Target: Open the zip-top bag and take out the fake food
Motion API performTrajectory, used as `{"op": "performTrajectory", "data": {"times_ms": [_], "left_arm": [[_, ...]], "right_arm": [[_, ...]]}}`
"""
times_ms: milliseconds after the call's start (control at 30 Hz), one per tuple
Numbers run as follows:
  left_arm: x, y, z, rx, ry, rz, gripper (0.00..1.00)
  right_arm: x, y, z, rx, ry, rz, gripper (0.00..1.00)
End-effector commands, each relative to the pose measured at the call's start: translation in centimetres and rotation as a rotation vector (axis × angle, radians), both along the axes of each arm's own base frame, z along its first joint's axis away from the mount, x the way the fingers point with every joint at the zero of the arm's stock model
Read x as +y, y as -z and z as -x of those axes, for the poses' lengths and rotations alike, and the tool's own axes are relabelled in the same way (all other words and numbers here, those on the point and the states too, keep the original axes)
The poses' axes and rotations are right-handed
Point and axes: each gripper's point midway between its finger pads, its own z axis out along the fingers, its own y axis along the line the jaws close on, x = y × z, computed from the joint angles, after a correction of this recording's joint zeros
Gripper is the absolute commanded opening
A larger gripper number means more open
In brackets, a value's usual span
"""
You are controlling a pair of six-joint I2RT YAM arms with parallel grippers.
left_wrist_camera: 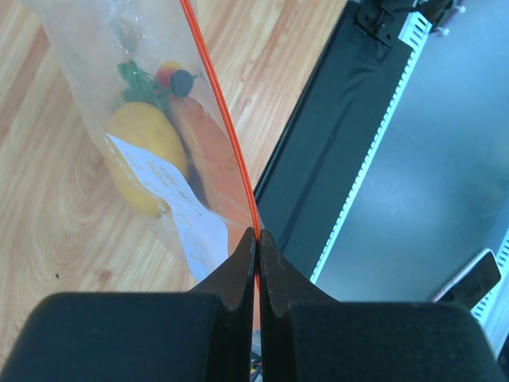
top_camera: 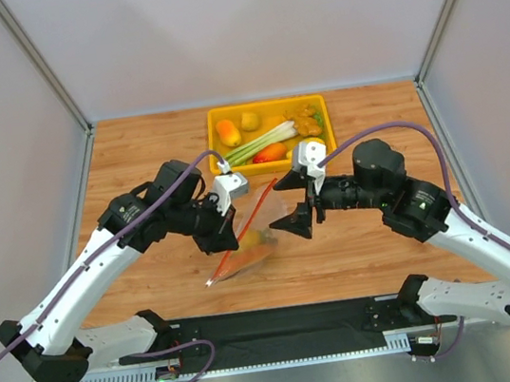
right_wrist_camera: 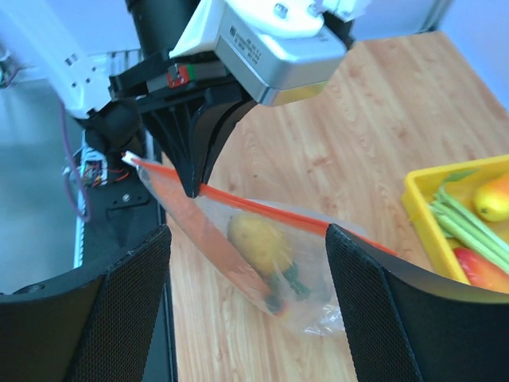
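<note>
Orange strip (left_wrist_camera: 213,95) sits pinched tight in the left fingers (left_wrist_camera: 237,274), hanging the bag (right_wrist_camera: 314,298) low over the table (top_camera: 134,151), food (left_wrist_camera: 147,155) inside. The right fingers (right_wrist_camera: 382,302) are spread, facing it. Best close them on the strip's free length, clear of the white slider (right_wrist_camera: 127,157), then pull gently.

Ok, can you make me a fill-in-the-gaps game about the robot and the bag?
1. The left gripper is clamped ___ on the zip strip of the bag.
2. The right gripper is wide ___.
3. The toy food sits ___ the bag.
4. The tray at the back is coloured ___.
Missing words: shut, open, inside, yellow.
</note>
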Motion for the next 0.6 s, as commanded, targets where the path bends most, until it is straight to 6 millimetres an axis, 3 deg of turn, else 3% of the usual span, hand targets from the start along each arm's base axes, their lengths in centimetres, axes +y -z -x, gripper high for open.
{"op": "performTrajectory", "data": {"times_ms": [0,300,567], "left_arm": [[-0.2,-2.1,1.4,-0.030,0.099,0.067,0.00],[-0.9,-2.1,2.6,-0.004,0.179,0.074,0.00],[-1.4,-2.4,3.1,-0.003,0.221,0.072,0.00]], "right_arm": [[0.9,0.1,2.0,0.009,-0.148,0.029,0.80],[2.2,0.6,2.6,0.001,-0.214,0.029,0.80],[4.4,3.9,3.8,0.060,-0.285,0.114,0.80]]}}
